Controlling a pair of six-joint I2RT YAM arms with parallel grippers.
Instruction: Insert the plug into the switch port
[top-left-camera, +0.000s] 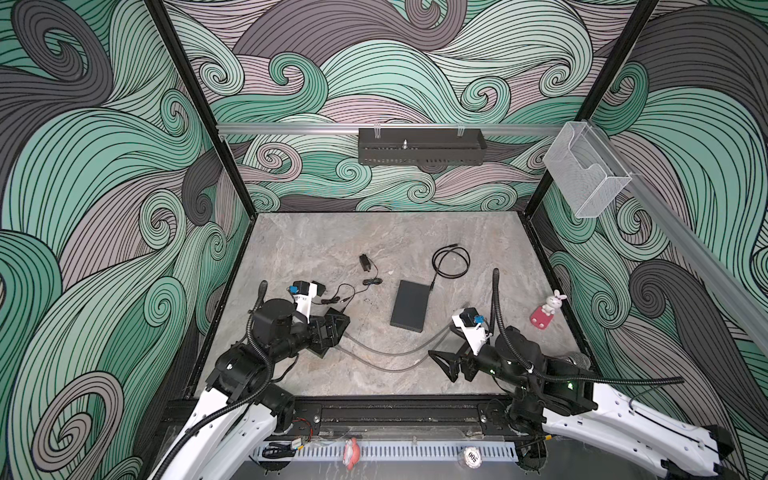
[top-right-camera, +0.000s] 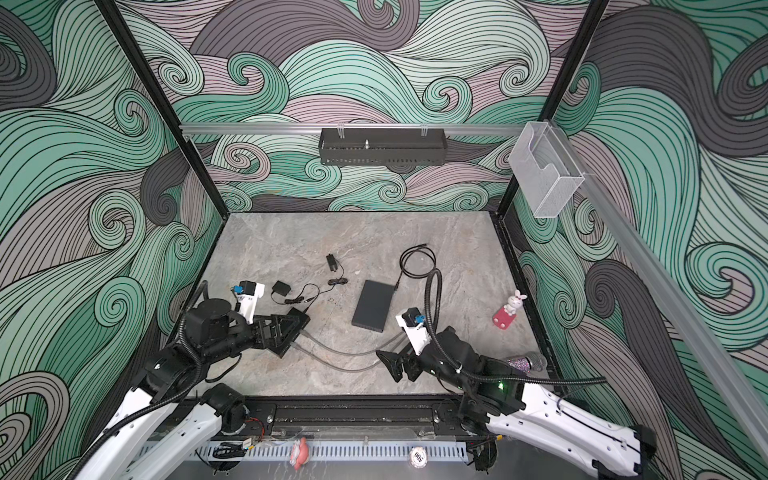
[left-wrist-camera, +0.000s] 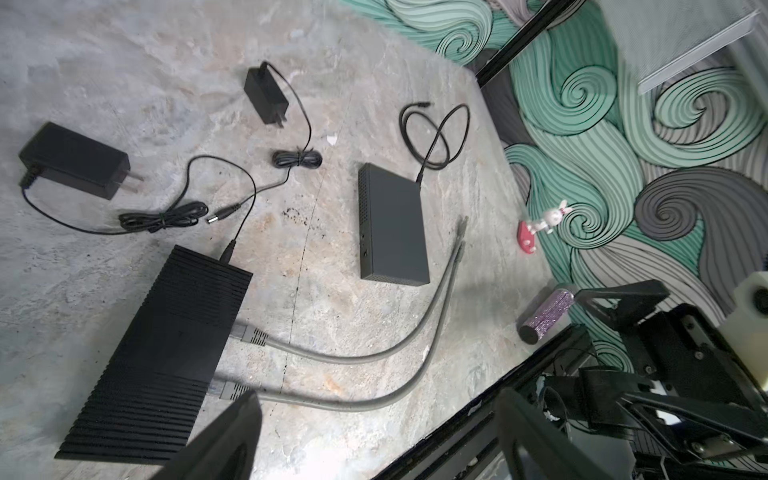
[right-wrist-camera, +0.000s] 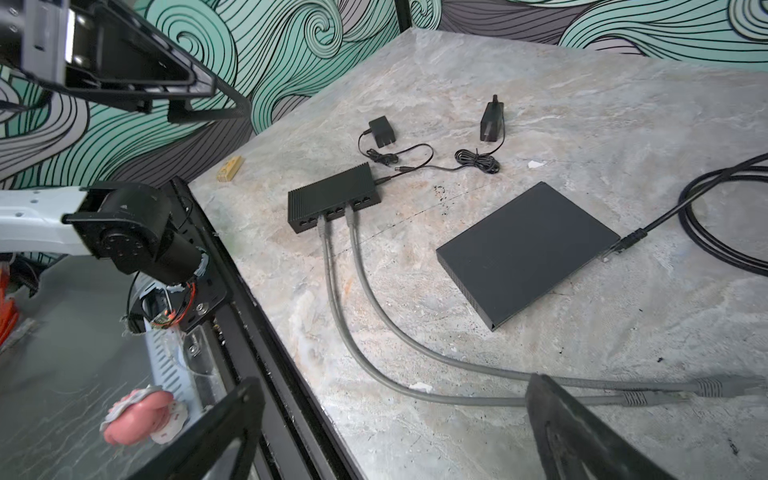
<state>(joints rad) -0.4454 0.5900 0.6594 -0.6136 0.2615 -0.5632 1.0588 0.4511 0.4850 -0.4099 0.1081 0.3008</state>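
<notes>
Switch (right-wrist-camera: 332, 195) on grey marbled tabletop (right-wrist-camera: 540, 104), swirl-patterned walls (top-left-camera: 374, 62) around

White plastic arm shells (top-left-camera: 623, 419) start at the black mounting rail (top-left-camera: 395, 411). Farther from it are black round joint housings (top-left-camera: 276, 316), ribbed black conduits (top-left-camera: 495, 291), and the black triangular-framed left gripper (top-left-camera: 334, 336) and right gripper (top-left-camera: 440, 365).

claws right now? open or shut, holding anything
left claw: open, holding nothing
right claw: open, holding nothing
</notes>
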